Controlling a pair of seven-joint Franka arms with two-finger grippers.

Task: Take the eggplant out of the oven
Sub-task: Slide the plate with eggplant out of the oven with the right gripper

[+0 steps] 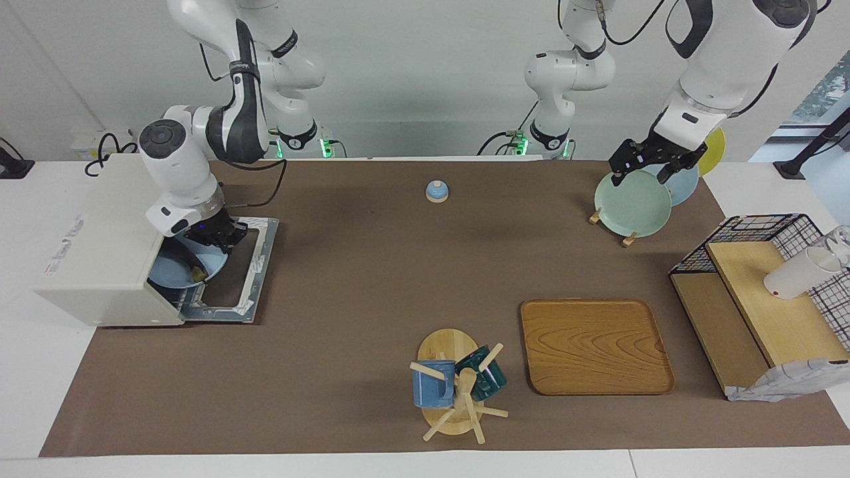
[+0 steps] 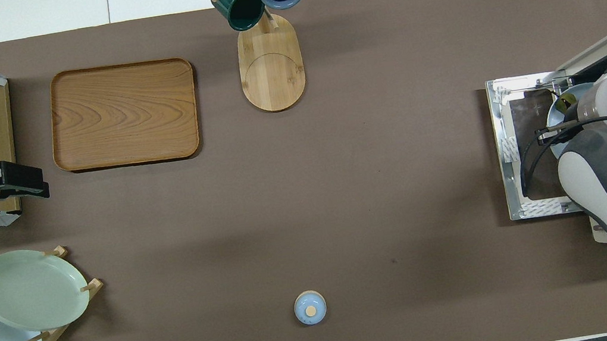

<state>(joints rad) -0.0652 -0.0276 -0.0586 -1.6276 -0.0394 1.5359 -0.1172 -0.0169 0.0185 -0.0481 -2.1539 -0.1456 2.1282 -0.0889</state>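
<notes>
The off-white oven (image 1: 93,252) stands at the right arm's end of the table, its door (image 1: 251,265) dropped open flat on the mat. A light blue plate (image 1: 169,273) sits in the oven mouth. On it lies the dark eggplant, of which mainly the greenish stem tip (image 1: 197,272) shows; it also shows in the overhead view (image 2: 568,99). My right gripper (image 1: 216,238) is low at the oven mouth, right over the plate and eggplant; the wrist hides it in the overhead view. My left gripper (image 1: 654,162) waits in the air near the plate rack.
A plate rack (image 1: 631,202) with several plates and a wire basket shelf (image 1: 757,292) holding a white cup (image 1: 797,275) stand at the left arm's end. A wooden tray (image 1: 594,345) and a mug tree (image 1: 458,385) lie farther out. A small blue lid (image 1: 436,191) lies mid-table.
</notes>
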